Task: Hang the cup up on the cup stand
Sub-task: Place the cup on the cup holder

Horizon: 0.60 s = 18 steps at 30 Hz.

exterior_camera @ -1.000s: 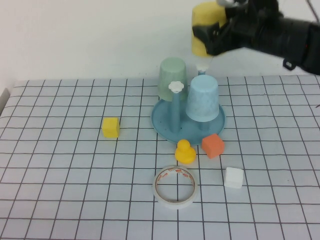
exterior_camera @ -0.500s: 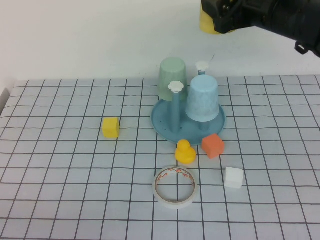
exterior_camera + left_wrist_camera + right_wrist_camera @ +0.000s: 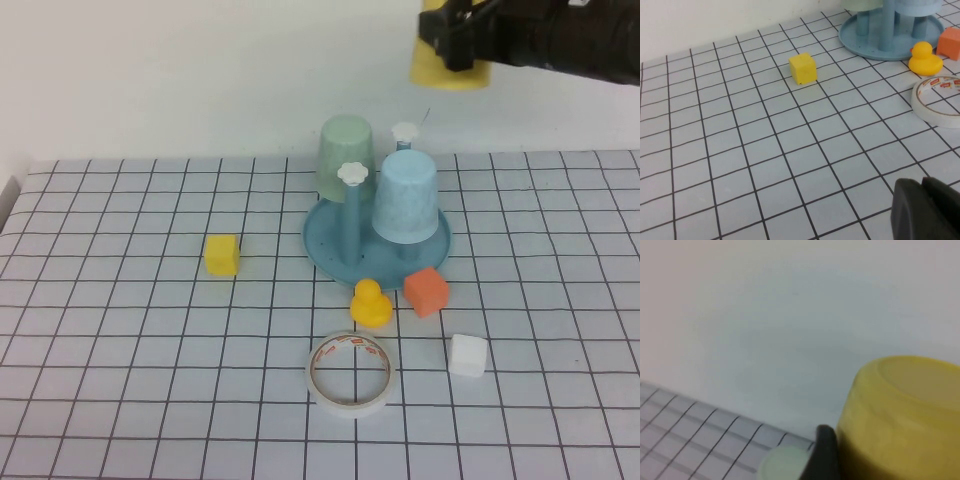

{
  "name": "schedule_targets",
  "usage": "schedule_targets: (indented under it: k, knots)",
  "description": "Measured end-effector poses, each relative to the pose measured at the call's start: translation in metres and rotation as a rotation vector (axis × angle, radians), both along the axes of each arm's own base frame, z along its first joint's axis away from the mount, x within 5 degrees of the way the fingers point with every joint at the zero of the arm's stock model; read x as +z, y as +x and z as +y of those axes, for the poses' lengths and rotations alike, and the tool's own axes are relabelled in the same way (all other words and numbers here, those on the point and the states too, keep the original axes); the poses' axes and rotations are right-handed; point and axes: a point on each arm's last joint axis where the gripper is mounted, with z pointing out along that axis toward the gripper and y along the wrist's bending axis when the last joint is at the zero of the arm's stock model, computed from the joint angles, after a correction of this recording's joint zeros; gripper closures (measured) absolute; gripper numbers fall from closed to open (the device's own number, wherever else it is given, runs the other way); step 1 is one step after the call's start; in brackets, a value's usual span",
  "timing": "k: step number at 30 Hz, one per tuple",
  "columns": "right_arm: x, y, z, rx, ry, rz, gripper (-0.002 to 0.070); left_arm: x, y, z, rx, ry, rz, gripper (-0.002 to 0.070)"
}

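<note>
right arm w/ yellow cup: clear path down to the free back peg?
Probably yes. The right gripper holds the yellow cup high, right of the free back peg; only air between them. The left gripper sits idle, far off.

A plain white wall (image 3: 200, 70) rises straight behind the table (image 3: 120, 400), bare and evenly lit, with no harsh shadows on it. The table's top is white, ruled all over with a grid of thin dark lines. Its far edge meets the foot of the wall. At the table's left edge, near the wall, a narrow strip of darker surface (image 3: 8, 195) shows beyond the grid. The light is soft and even across the table.
</note>
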Motion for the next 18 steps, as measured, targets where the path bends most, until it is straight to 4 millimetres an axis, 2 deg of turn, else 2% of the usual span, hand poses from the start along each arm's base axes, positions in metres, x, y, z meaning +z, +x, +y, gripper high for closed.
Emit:
schedule_targets:
  k: [5, 8, 11, 18]
  knots:
    - [-0.01, 0.013, -0.014, -0.159, 0.17, 0.005, 0.0085, 0.0, 0.0, 0.0, 0.0, 0.0, 0.0, 0.0675]
    - [-0.03, 0.022, -0.021, -0.185, 0.207, -0.015, 0.0085, 0.0, 0.0, 0.0, 0.001, 0.003, -0.001, 0.0675]
    - [-0.047, 0.032, -0.023, -0.134, 0.188, -0.087, 0.0085, 0.0, 0.0, 0.0, 0.001, 0.003, -0.001, 0.0675]
    - [-0.053, 0.035, -0.001, 0.133, 0.133, -0.329, 0.0085, 0.0, 0.0, 0.0, 0.002, 0.005, -0.001, 0.0676]
